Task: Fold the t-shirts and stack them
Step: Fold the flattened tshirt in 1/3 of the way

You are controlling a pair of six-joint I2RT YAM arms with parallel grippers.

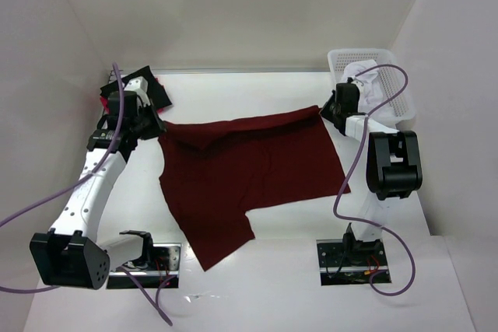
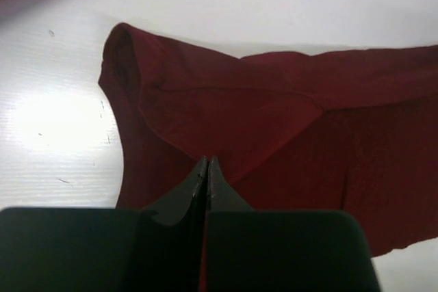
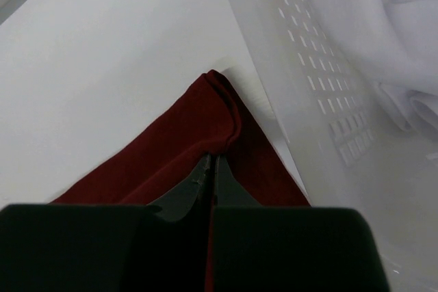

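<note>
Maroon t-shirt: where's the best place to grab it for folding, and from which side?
Its far corners, where left fingers and right fingers are shut on the maroon t-shirt: they bunch into pinchable ridges and stretch the top edge. For the loose end, take the near flap at its tip, coming from the near edge, since it lies flat.

white perforated basket (image 1: 358,51): far right corner of the tabletop (image 1: 257,95) | crumpled white cloth (image 1: 367,77): inside basket | white walls (image 1: 249,13): enclose tabletop on three sides
</note>
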